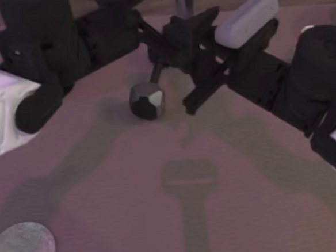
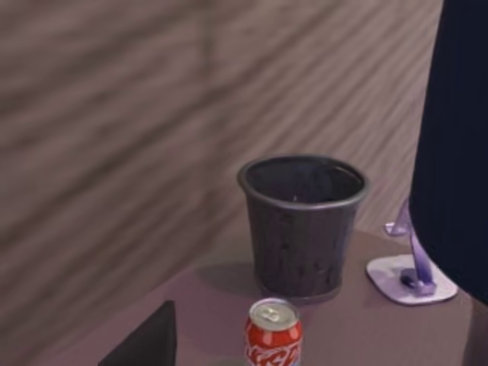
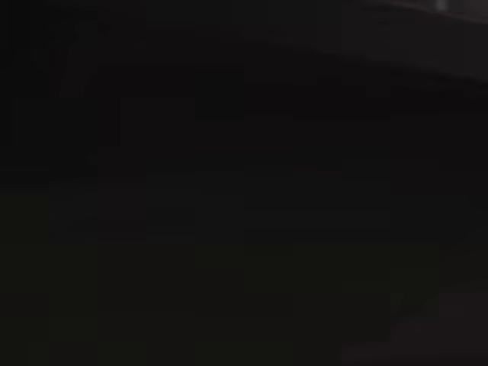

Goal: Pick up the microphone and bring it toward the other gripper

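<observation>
Dark blue caps the microphone [image 1: 184, 5], whose grey handle drops into the black knot where the two grippers meet at the far edge of the table [image 1: 248, 201]. The left gripper [image 1: 150, 38] reaches in from one side and the right gripper [image 1: 194, 49] from the other. The microphone stands between them, but I cannot tell which one grips it or how tightly. Just below and beside the left gripper, a hex-shaped end hangs from its stem. Ahead of the left wrist stand a dark bin [image 2: 301, 229] and a red can [image 2: 273, 335] with white script too cropped to read. The right wrist view is dark.
</observation>
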You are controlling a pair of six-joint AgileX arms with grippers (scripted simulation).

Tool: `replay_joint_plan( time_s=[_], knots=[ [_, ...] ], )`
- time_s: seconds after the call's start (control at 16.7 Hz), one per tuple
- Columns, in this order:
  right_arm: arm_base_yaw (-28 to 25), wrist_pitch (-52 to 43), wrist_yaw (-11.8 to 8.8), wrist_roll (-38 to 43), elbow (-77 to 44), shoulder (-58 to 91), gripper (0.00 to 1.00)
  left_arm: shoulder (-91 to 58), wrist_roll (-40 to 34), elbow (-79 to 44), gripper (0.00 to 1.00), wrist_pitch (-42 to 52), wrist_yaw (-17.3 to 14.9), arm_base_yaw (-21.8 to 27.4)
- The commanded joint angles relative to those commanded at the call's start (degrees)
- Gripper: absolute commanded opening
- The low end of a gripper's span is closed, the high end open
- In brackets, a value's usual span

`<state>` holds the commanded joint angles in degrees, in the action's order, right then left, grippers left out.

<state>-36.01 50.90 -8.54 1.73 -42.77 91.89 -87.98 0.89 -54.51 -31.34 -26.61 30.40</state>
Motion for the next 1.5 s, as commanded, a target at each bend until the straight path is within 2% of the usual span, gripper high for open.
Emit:
replay_joint_plan(
  time_s=[0.3, 1.08, 1.5],
  knots=[
    [0.0, 0.0, 0.0, 0.0, 0.0, 0.0, 0.0, -1.6, -0.1, -1.4, 1.0, -0.4, 1.0, 1.0],
    [0.0, 0.0, 0.0, 0.0, 0.0, 0.0, 0.0, -1.6, -0.1, -1.4, 0.02, -0.4, 1.0, 1.0],
    [0.0, 0.0, 0.0, 0.0, 0.0, 0.0, 0.0, -1.6, -0.1, -1.4, 0.0, -0.4, 1.0, 1.0]
  ],
)
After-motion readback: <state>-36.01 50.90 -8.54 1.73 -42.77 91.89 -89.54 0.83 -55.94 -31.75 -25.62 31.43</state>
